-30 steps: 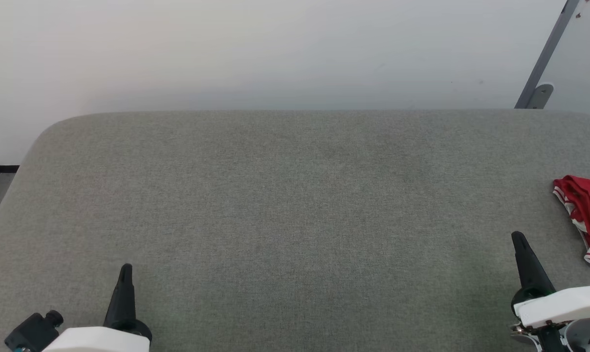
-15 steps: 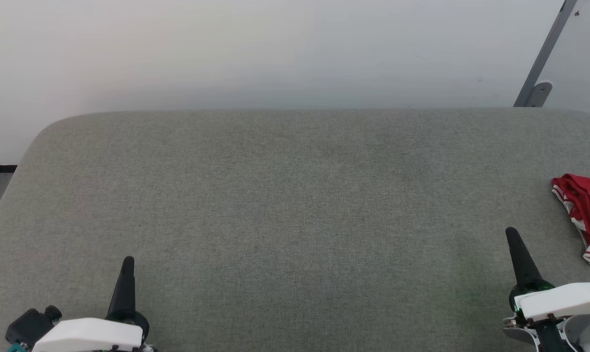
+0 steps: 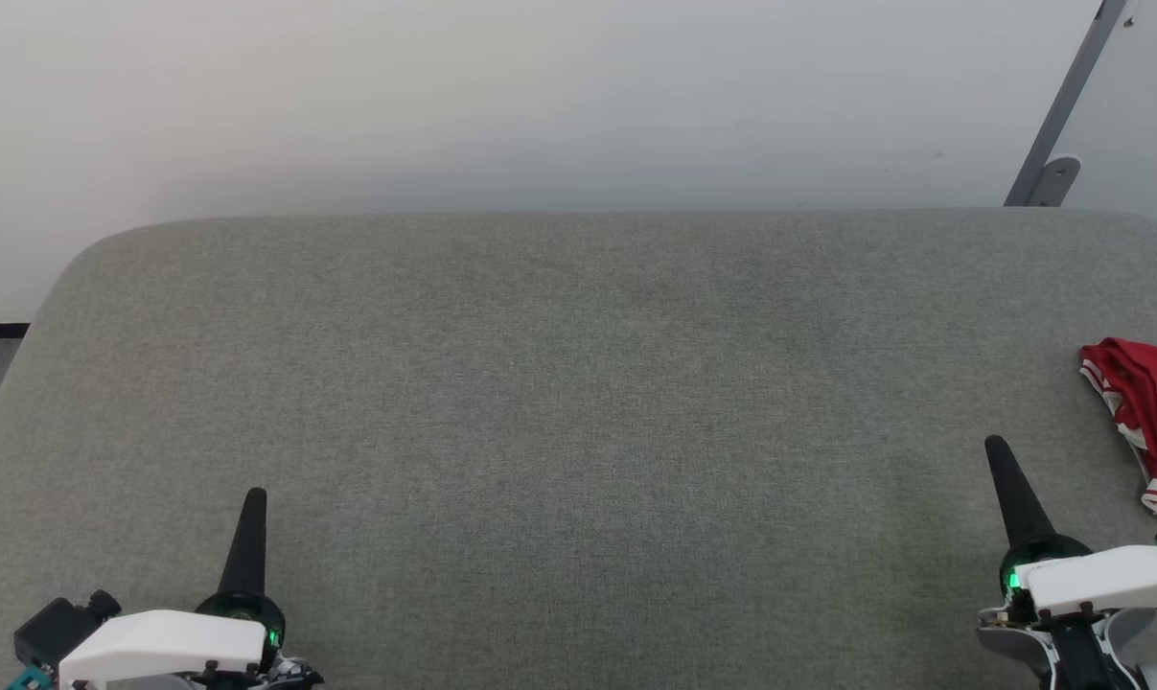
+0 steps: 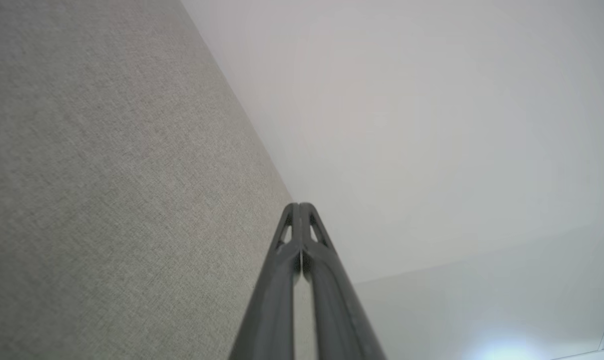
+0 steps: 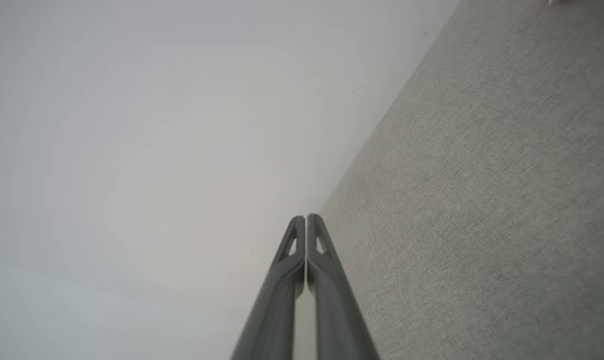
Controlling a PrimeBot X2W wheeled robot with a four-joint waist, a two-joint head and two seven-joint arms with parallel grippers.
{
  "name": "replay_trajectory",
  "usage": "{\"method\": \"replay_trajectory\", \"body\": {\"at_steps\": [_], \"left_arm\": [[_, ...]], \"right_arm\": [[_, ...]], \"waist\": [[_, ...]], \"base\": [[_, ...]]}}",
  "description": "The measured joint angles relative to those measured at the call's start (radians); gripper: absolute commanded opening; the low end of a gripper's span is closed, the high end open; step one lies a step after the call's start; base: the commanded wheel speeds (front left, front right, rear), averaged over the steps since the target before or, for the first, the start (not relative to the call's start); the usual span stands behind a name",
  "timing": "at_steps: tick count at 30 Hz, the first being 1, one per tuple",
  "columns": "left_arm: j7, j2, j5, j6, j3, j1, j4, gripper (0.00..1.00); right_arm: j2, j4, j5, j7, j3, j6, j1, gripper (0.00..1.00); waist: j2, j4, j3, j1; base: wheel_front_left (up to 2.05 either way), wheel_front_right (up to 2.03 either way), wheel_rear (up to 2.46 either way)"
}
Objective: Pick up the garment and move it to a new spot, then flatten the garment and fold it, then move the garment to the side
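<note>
1. The garment, a crumpled red heap with red-and-white striped trim, lies at the grey counter's right edge and is partly out of frame.
2. The right pincer is closed and empty. The garment is near, ahead and to its right, so this is the nearer arm.
3. The left pincer is closed, empty and well apart from it.
4. The heap's long axis appears to run near-to-far.

garment on table, far right — wall behind
</note>
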Motion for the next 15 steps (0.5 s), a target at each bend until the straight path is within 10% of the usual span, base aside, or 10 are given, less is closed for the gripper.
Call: {"method": "replay_trajectory", "body": {"at_steps": [15], "left_arm": [[0.038,-0.003,-0.138,0.0,0.006,-0.028,0.008,0.0]], "right_arm": [[0.03,0.0,0.112,0.032,-0.016,0.0,-0.01,0.0]], "waist": [[0.0,-0.004,0.004,0.0]], "base": [[0.0,0.0,0.0]]}}
